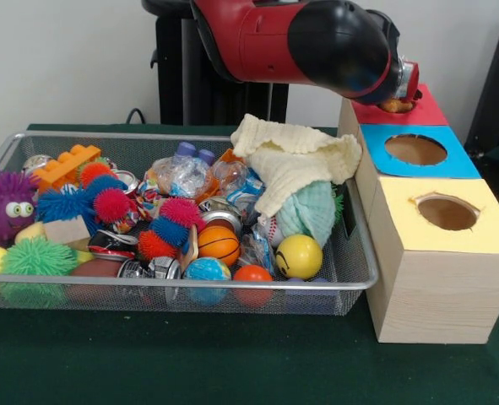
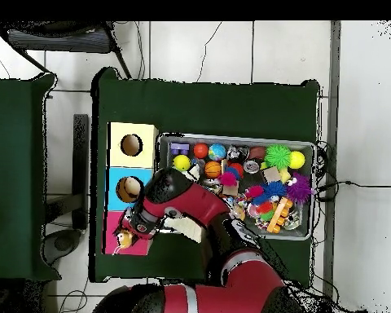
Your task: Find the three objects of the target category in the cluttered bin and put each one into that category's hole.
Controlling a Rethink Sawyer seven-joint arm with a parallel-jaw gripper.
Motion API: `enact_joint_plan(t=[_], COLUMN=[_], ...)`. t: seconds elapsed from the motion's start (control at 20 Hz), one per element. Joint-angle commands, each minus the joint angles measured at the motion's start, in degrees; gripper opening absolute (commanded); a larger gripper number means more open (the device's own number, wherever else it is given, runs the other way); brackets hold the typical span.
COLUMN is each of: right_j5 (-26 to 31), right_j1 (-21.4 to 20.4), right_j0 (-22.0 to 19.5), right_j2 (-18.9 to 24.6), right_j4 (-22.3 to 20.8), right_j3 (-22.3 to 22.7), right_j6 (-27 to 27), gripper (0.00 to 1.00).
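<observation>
Silver wire mesh forms the basket [image 1: 13, 152] on the green table [image 1: 232, 363], heaped with toys: a purple spiky creature with goggle eyes [image 1: 6, 205] at the left end, an orange brick [image 1: 67, 165], blue and pink spiky balls, crushed cans, a small basketball [image 1: 219, 245], a yellow smiley ball [image 1: 299, 256] and a cream cloth [image 1: 295, 164] draped over the right part. Just beside the basket's right end stand three pale wooden boxes (yellow nearest the camera, blue in the middle, red farthest). The red arm [image 1: 266, 38] reaches across to the red hole [image 1: 398, 107], where the gripper [image 2: 125, 236] hangs with something orange [image 1: 394, 105] under it; whether its jaws are apart or together I cannot tell
</observation>
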Motion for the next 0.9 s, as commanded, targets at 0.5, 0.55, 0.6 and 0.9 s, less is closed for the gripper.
enact_joint_plan(t=[0.5,0.55,0.6,0.9], right_j5=[1.82,3.52,4.94,12.99], right_j1=[1.40,1.32,1.12,0.29], right_j0=[-1.26,-1.22,-1.12,-0.71], right_j2=[-0.52,-0.82,-1.23,-3.48], right_j4=[-5.15,-5.92,-6.70,-11.85], right_j3=[-16.74,-17.36,-17.96,-20.33], right_j6=[8.04,8.61,9.02,10.22], gripper=[1.00,1.00,1.00,1.00])
